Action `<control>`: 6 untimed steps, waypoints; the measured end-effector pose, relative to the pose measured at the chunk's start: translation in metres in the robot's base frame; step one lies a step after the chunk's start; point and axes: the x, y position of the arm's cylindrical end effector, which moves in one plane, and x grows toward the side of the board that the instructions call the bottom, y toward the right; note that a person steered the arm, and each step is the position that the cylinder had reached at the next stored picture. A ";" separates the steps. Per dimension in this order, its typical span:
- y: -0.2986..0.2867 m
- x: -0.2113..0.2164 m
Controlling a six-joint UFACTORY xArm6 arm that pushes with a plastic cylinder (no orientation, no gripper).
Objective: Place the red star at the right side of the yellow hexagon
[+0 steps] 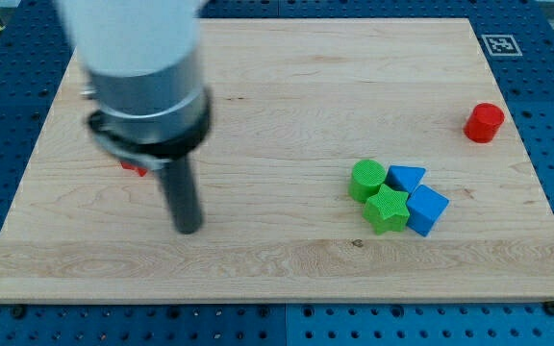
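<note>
My tip point(189, 229) rests on the wooden board point(287, 86) in the view's left half. A small bit of a red block point(134, 168) shows just left of the rod, mostly hidden behind the arm's body; its shape cannot be made out. No yellow hexagon is visible; the arm may hide it. A red cylinder point(484, 123) stands near the view's right edge, far from my tip.
A cluster sits right of centre: a green cylinder point(366, 180), a green star point(388, 209), a blue triangular block point(406, 178) and a blue cube point(427, 210), all touching. A marker tag point(499, 44) is at the board's top right corner.
</note>
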 end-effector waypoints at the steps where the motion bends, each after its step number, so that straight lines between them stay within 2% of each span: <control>1: -0.048 -0.005; 3: -0.049 -0.050; 6: -0.033 -0.078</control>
